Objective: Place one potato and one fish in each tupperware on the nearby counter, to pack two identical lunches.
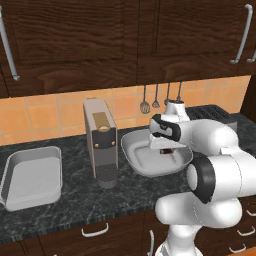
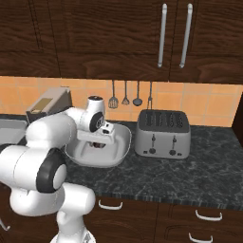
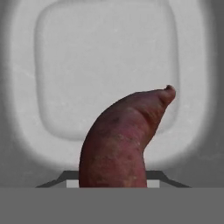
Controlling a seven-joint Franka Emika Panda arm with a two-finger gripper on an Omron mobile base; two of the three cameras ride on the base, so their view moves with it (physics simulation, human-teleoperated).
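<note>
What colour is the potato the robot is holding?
Reddish-brown, like a sweet potato; the hand view shows it best.

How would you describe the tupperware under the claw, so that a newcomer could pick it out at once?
On the dark counter, look between the tall coffee machine and the toaster. The tupperware there is a light-grey tray with rounded corners; unlike its twin at the far left, it lies under the claw holding a reddish potato.

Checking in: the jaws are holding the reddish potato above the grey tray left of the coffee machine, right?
Not quite. The potato is held over the tray right of the coffee machine, as the left base view shows. The other tray, on the left, has nothing held over it.
</note>
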